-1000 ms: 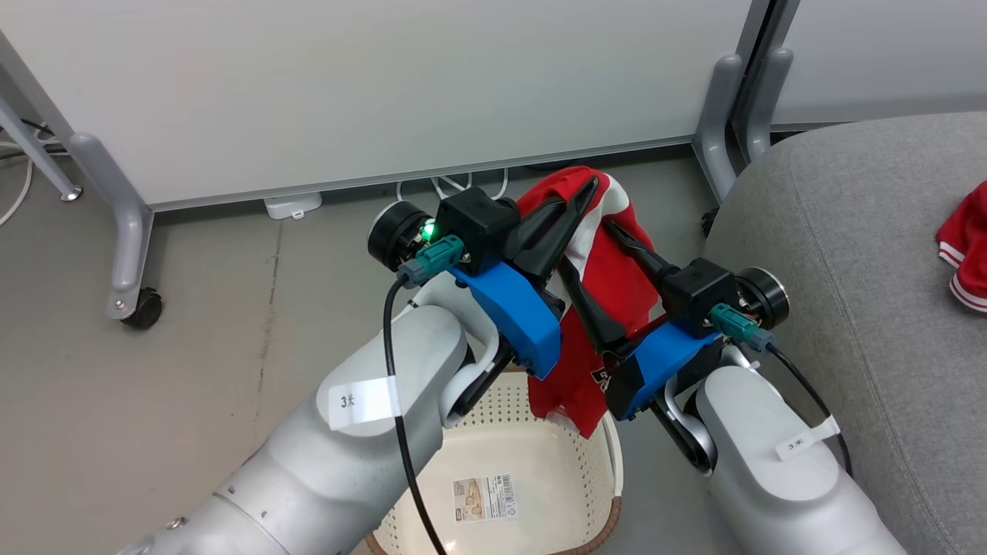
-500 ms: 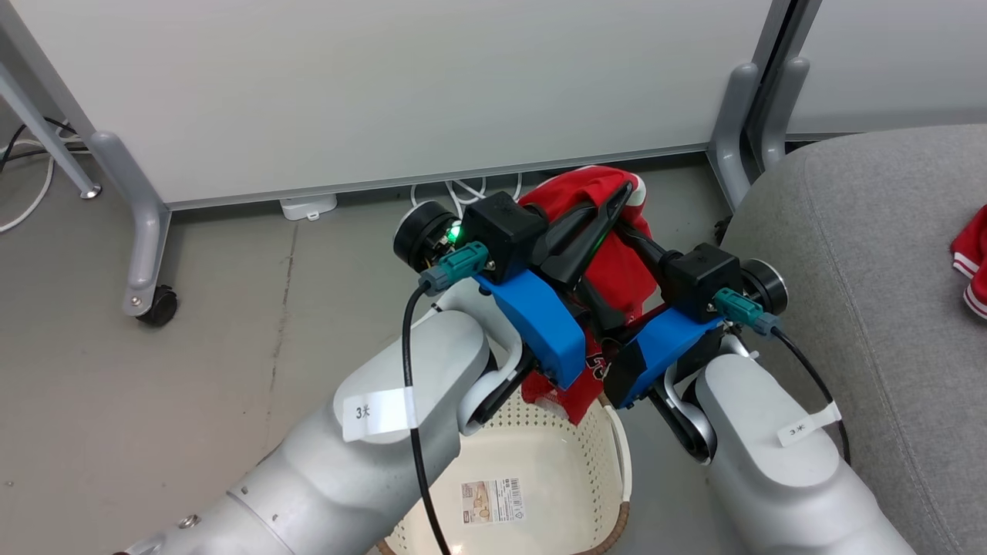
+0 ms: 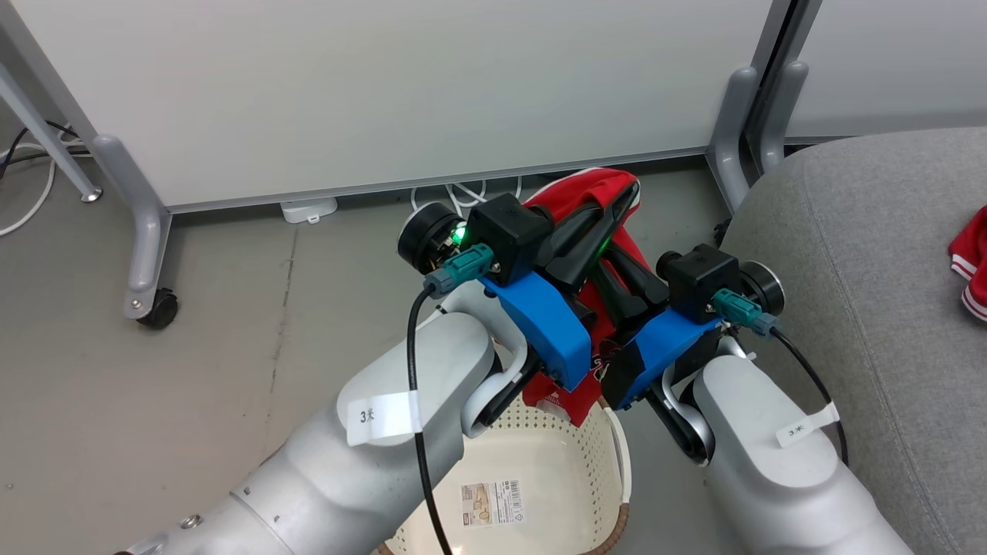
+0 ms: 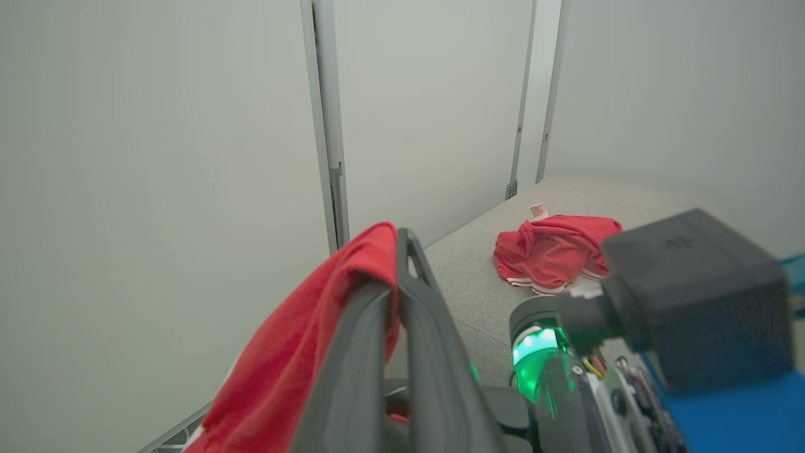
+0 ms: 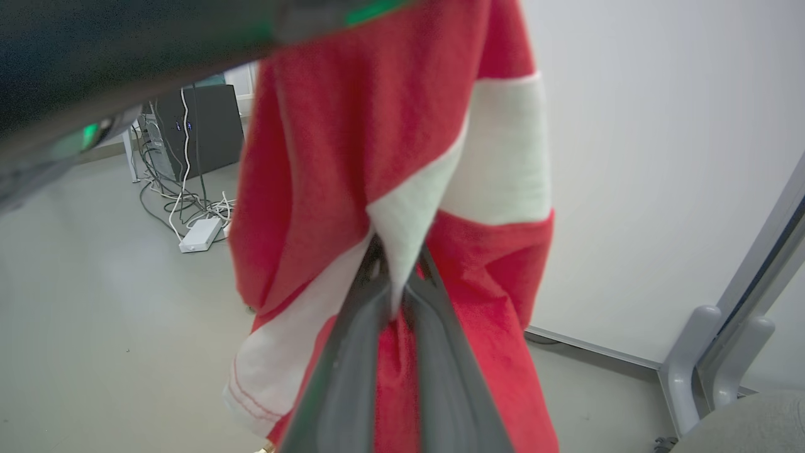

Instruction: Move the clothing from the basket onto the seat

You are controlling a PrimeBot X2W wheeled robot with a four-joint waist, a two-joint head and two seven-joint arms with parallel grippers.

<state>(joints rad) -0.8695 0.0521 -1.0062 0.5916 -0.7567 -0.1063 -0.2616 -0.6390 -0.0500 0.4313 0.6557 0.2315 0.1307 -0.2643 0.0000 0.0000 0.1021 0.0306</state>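
A red garment with white stripes [image 3: 587,193] hangs above the basket [image 3: 540,455], gripped by both hands. My left gripper [image 3: 628,197] is shut on its top fold; in the left wrist view the red cloth [image 4: 295,352] drapes over those closed fingers [image 4: 434,352]. Just below and to the right, my right gripper [image 3: 611,273] is shut on the same garment, its tips [image 5: 395,267] pinching a white stripe of the cloth [image 5: 390,157]. The cream basket bottom shows a paper label [image 3: 489,503]. A second red garment [image 3: 970,262] [image 4: 553,251] lies on the grey seat [image 3: 864,254].
White partition panels [image 3: 385,85] on grey wheeled legs [image 3: 143,254] stand behind the basket. Cables and a white power strip [image 3: 308,208] lie on the grey floor beneath them. The seat [image 4: 465,283] sits to the right, close to the basket.
My right gripper's jaws, open around the hanging garment a second ago, have shut on it. The head camera shifted slightly, and both arms edged upward with the cloth.
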